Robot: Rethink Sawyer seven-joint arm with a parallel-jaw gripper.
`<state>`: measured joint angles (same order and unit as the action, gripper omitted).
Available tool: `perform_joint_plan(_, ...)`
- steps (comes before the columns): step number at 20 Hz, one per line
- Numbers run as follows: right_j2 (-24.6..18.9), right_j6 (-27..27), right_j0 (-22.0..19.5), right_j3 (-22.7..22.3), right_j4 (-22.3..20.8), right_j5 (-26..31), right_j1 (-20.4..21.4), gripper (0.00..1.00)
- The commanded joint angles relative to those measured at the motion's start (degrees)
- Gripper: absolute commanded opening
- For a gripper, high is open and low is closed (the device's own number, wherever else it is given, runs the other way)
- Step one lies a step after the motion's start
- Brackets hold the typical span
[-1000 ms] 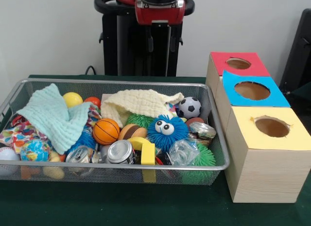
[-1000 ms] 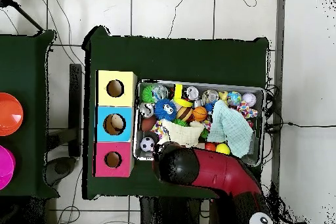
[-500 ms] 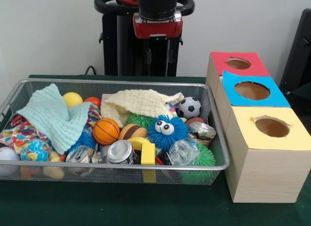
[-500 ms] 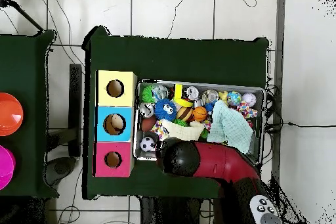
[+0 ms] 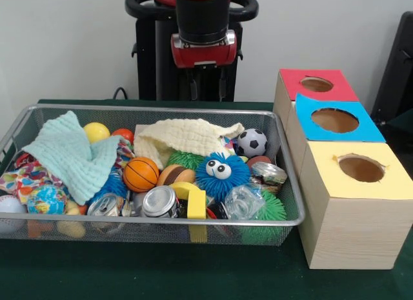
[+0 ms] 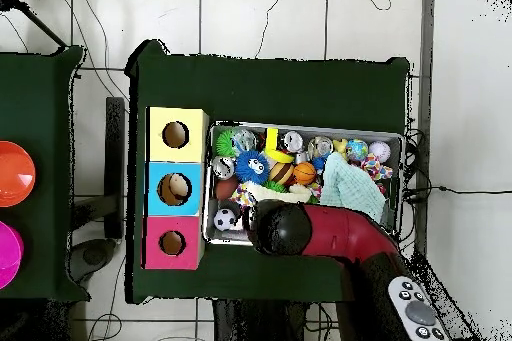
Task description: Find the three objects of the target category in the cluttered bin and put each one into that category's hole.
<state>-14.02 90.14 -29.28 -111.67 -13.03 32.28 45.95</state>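
Note:
The wire bin (image 5: 193, 220) holds a jumble of toys. Among them are a small basketball (image 5: 141, 174), a soccer ball (image 5: 251, 142), a yellow ball (image 5: 96, 131), a blue fuzzy toy with eyes (image 5: 221, 173) and crushed cans (image 5: 159, 201). A mint cloth (image 5: 71, 155) and a cream cloth (image 5: 184, 135) lie over part of the pile. My gripper (image 5: 206, 87) hangs open and empty above the bin's far edge, over the cream cloth. In the overhead view the arm's head (image 6: 280, 229) covers the gripper and the bin's near side.
Three wooden boxes stand beside the bin, each with a round hole: red top (image 5: 316, 84), blue top (image 5: 334, 120), yellow top (image 5: 361, 168). From above they are the yellow box (image 6: 176, 135), blue box (image 6: 174, 189) and red box (image 6: 172, 243).
The arm has come lower and shifted slightly left in the front view; from above its head has moved further over the bin. Nothing in the bin has moved.

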Motion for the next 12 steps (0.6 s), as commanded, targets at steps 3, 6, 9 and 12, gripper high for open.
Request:
perform_joint_plan(3, -5.75, -5.20, -2.45, 7.39, -4.60, 0.03, -4.52, 1.00)
perform_joint_plan(6, -6.20, -5.30, -2.85, 7.70, -4.69, 1.45, -4.53, 1.00)
perform_joint_plan(9, -6.46, -5.29, -3.46, 7.23, -5.04, 1.93, -3.83, 1.00)
perform_joint_plan(12, -6.11, -4.16, -3.01, 6.89, -5.63, 1.85, -3.96, 1.00)
